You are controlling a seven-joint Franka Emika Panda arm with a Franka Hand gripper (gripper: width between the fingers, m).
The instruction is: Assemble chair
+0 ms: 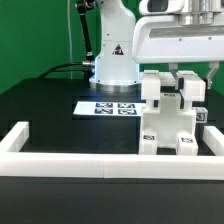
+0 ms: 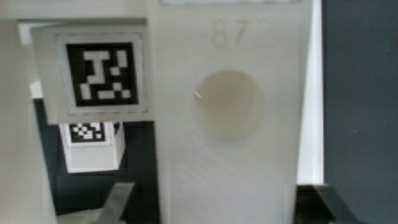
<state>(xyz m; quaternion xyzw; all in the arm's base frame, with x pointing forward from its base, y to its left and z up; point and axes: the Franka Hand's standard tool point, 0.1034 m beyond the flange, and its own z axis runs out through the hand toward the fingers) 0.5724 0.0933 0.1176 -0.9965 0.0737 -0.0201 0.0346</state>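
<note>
Clamped with gripper [image 1: 190, 76] on upper right white block [image 2: 222, 110] of chair [image 1: 168, 128]. Parked on black table [image 1: 45, 110] toward exterior view's right, just behind front rail [image 1: 90, 160], near marker board [image 1: 105, 107]. Showing round dimple on block face, tagged block [image 2: 98, 70] behind it.

The chair [image 1: 166, 125], a partly joined cluster of chunky matte-white blocks bearing black-and-white tags, is pictured upright, right of centre in the exterior view.
</note>
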